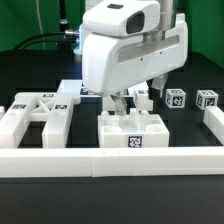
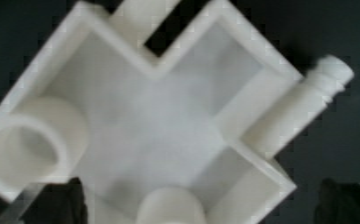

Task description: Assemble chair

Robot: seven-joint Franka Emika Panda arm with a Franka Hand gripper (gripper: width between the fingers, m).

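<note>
Running along the near edge of the black counter (image 1: 86, 128), the long white border rail (image 1: 110, 160) spans the exterior view. Behind it, toward the counter's left edge in that view, lies the chair's X-braced panel (image 1: 38, 112). At mid-counter the gripper (image 1: 133, 102) hangs empty with its fingers spread, just above a tagged chair frame (image 1: 133, 132). Two small tagged cubes (image 1: 175, 98) stand toward the right edge.

Hand (image 1: 128, 100) over notched chair piece (image 1: 133, 130), X-braced panel (image 1: 38, 112) beside
</note>
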